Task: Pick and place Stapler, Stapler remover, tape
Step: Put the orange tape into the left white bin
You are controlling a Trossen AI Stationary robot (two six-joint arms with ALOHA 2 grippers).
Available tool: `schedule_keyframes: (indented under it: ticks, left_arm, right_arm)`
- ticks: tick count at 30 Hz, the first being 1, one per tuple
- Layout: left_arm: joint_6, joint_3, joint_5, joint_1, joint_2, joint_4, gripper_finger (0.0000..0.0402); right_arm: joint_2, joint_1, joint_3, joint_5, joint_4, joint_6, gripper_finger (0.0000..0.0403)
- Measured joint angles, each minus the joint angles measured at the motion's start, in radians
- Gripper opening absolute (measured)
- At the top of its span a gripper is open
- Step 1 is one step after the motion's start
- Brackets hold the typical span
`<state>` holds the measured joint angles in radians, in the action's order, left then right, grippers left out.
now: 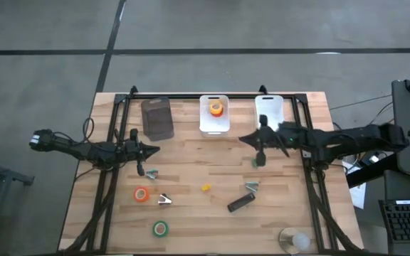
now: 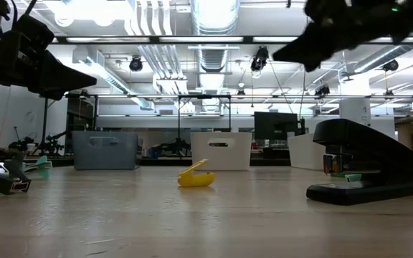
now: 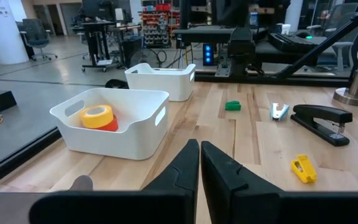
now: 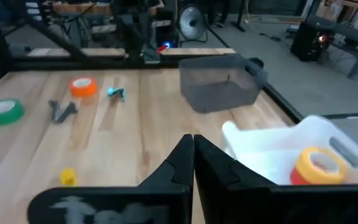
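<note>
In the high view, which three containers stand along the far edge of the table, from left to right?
Grey bin → white bin with tape rolls → right white bin, partly under the right arm.

Black stapler [image 1: 240, 203]; orange tape [image 1: 142, 194], green tape [image 1: 161, 228]; possibly grey bin [image 1: 157, 119].

Black stapler [image 1: 240, 203] lying flat, angled, near front right. Orange tape [image 1: 142, 194], green tape [image 1: 161, 228] flat at front left.
</note>
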<state>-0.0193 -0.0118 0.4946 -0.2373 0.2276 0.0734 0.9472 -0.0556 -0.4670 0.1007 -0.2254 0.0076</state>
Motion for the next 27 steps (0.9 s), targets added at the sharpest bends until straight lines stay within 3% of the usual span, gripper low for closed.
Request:
schedule_keyframes:
  ticks: [6,17,27]
  left_arm:
    - [0.0,0.0,0.0,0.0,0.0,0.0,0.0021]
    - [0.0,0.0,0.0,0.0,0.0,0.0,0.0021]
    - [0.0,0.0,0.0,0.0,0.0,0.0,0.0021]
  right_arm:
    - [-0.18,0.073,0.129,0.126,-0.001,0.002,0.0008]
    - [-0.48,0.084,0.289,0.131,0.005,0.01,0.0008]
    - [-0.608,0.084,0.354,0.101,0.066,0.012,0.0009]
